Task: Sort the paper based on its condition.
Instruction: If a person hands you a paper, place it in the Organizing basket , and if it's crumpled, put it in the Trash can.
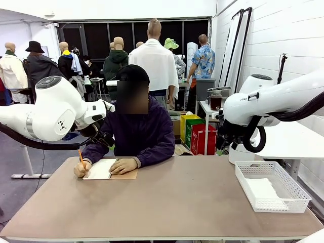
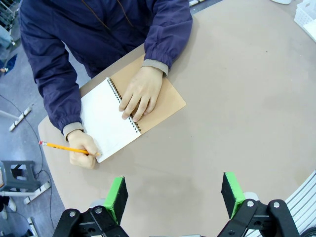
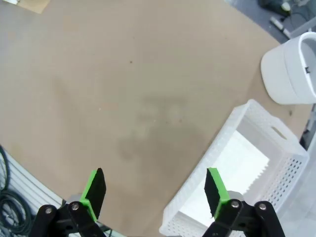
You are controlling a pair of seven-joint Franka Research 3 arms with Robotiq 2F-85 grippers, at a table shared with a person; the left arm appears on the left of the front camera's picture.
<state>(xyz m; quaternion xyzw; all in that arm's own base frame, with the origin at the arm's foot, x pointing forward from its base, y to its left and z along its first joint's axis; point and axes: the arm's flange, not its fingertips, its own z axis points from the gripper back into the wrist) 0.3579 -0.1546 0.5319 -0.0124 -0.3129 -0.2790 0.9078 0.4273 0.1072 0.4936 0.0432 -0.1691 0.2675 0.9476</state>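
Lying in the basket [image 3: 190,202], a paper sheet [image 3: 244,158] sits near the right gripper [image 3: 155,173]; it and the left gripper [image 2: 174,177] both gape wide, empty.

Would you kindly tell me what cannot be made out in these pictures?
1. Paper in the basket: front view, the mesh walls hide the sheets' number and condition.
2. Notebook page: left wrist view, writing too faint to tell; the person's hand covers part of the spiral.
3. The basket's lower end: right wrist view, cut off by the bottom edge.
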